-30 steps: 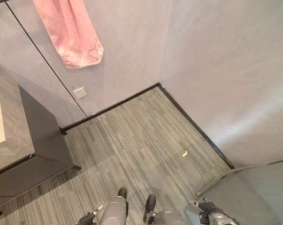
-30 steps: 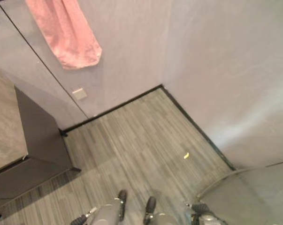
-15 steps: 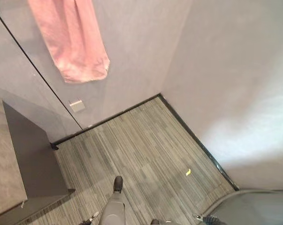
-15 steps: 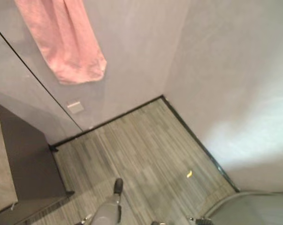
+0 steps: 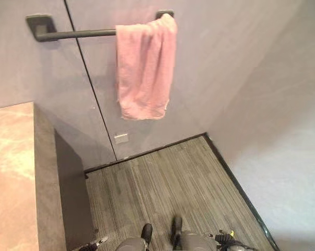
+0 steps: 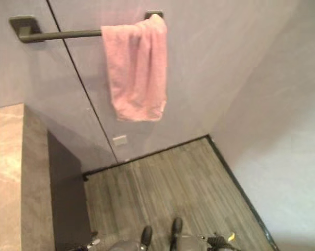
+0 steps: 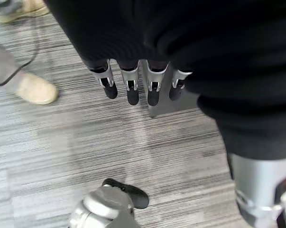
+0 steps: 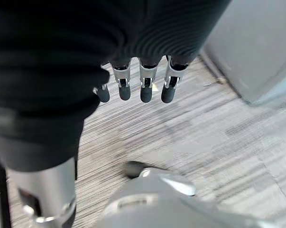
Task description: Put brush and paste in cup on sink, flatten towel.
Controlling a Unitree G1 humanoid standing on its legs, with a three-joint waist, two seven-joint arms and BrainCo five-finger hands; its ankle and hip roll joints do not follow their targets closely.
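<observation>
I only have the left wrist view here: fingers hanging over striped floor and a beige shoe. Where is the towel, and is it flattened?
Observer: The pink towel hangs bunched at the right end of a dark wall bar, in narrow folds, so not flattened.
Operator: Is the right hand doing anything?
Observer: No. The right hand hangs with straight fingers over the floor, holding nothing.
Operator: And my left hand, same?
Observer: Yes, the left hand is open and empty too.
Operator: Anything near the towel?
Observer: A stone-look counter sits on the left below the bar, and a small wall plate lies under the towel.
</observation>
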